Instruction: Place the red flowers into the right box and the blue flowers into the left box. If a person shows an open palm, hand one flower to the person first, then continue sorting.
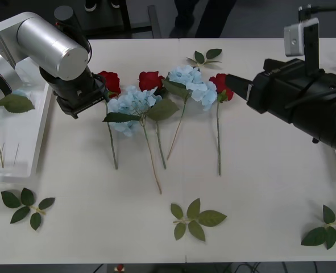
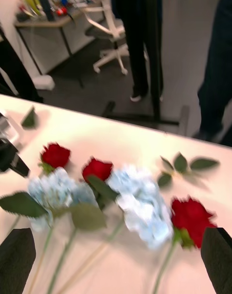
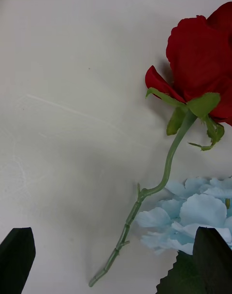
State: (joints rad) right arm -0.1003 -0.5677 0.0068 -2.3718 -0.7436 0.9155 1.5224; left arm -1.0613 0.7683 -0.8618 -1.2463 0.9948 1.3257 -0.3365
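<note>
Left to right: I see the slotted white plastic left box (image 1: 34, 139) holding one leafy stem at the table's left edge, then my left gripper (image 3: 116, 260), lowered with its black fingers spread over the thin green stem of the leftmost red rose (image 1: 110, 81). Mid-table lie two fluffy pale-blue hydrangeas (image 1: 135, 102) alternating with two further compact red roses (image 1: 150, 80), stems toward me. My right gripper (image 2: 118, 260) moves high up, fingers apart and empty, by the rightmost rose (image 2: 191, 217).
</note>
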